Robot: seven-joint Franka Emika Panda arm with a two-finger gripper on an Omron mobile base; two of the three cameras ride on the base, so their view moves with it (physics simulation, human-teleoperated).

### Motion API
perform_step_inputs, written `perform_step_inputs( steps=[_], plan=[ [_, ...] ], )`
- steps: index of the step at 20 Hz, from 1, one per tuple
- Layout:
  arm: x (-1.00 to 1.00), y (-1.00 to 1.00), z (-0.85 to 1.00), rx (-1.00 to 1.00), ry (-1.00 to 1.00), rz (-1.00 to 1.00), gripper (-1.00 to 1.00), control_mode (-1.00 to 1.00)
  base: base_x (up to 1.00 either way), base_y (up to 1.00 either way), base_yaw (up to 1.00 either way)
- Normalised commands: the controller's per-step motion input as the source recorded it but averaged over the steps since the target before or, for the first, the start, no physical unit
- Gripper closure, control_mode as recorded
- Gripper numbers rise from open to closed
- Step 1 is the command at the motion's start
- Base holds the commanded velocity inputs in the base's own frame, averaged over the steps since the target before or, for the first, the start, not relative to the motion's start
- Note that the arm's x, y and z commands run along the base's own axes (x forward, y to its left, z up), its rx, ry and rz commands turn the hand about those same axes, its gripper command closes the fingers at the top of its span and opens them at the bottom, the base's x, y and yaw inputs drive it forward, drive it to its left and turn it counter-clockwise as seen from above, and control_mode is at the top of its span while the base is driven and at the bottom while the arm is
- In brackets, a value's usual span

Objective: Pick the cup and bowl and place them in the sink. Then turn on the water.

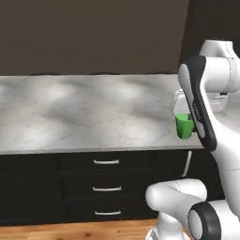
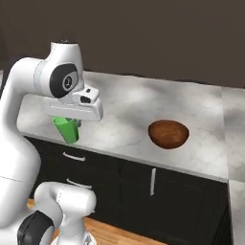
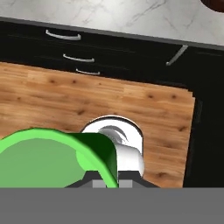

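Note:
The small green cup (image 2: 67,129) hangs in the air over the floor, in front of the marble counter (image 2: 134,119), and my gripper (image 2: 72,122) is shut on its rim. In the left base view the cup (image 1: 184,127) shows under the hand, partly hidden by my forearm, with the gripper (image 1: 185,117) right above it. In the hand view the cup (image 3: 52,157) fills the lower left and the gripper (image 3: 110,181) pinches its wall. The reddish-brown bowl (image 2: 167,133) sits upright on the counter to the right of the cup, apart from it. The sink and the water are out of view.
Dark cabinets with drawer handles (image 1: 106,162) run under the counter (image 1: 84,112). Wooden floor (image 3: 87,96) and my own base lie below the hand. A dark wall backs the counter.

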Motion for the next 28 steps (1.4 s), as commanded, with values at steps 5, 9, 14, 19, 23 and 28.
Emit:
perform_step_inputs(
  steps=[5,9,14,19,23,28],
  plan=[
    [0.0,0.0,0.0,0.0,0.0,0.0,1.0,1.0,0.0,0.51,0.54],
    [0.0,0.0,0.0,0.0,0.0,0.0,1.0,1.0,0.0,0.44,0.57],
    [0.0,0.0,0.0,0.0,0.0,0.0,1.0,1.0,0.0,0.39,0.61],
    [0.0,0.0,0.0,0.0,0.0,0.0,1.0,1.0,0.0,0.34,0.64],
    [0.0,0.0,0.0,0.0,0.0,0.0,1.0,1.0,0.0,0.34,0.65],
    [0.0,0.0,0.0,0.0,0.0,0.0,1.0,1.0,0.0,0.33,0.64]
  ],
)
